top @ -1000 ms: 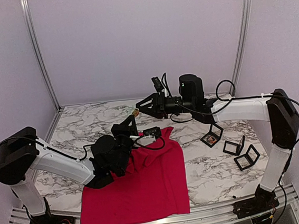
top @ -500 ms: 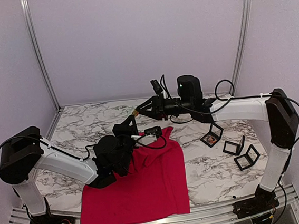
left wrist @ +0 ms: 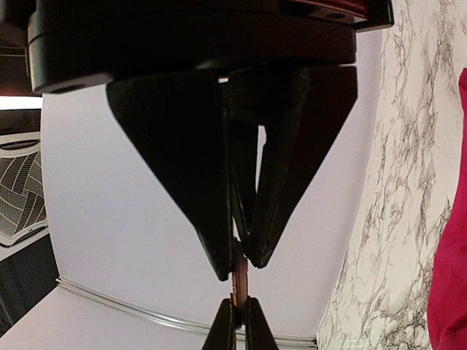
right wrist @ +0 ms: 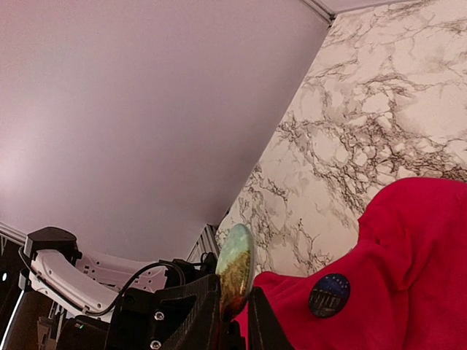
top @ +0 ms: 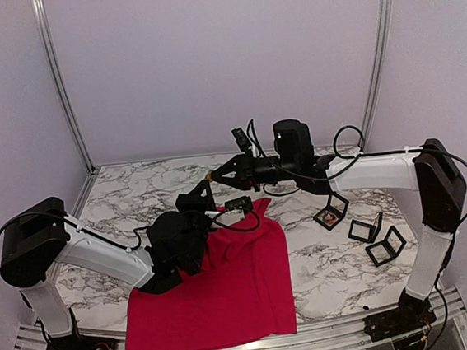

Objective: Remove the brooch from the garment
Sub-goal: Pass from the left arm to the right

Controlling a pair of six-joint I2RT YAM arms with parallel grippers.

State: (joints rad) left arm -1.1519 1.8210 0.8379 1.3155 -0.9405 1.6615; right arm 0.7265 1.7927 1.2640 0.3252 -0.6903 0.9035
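Observation:
An oval brooch (top: 210, 175) with a green and brown picture hangs in the air above the marble, off the cloth. My left gripper (top: 207, 183) points about level toward the back and is shut on its lower end. My right gripper (top: 216, 173) comes in level from the right, and its fingers press both faces of the brooch (left wrist: 240, 281) edge-on in the left wrist view. The right wrist view shows the brooch's face (right wrist: 235, 266) standing up between black fingers. The red garment (top: 228, 291) lies spread at the front, its top corner bunched by the left arm. A dark blue round badge (right wrist: 328, 295) is pinned on it.
Three small black display frames (top: 331, 213) (top: 364, 228) (top: 387, 245) stand on the marble table (top: 136, 197) at the right. Pale walls and aluminium posts (top: 58, 84) close in the back and sides. The left arm's white link (top: 101, 258) lies low at the left.
The right gripper's jaws have come together from wide apart onto the brooch, and that arm has slid a little to the left. The left gripper has kept still with the brooch.

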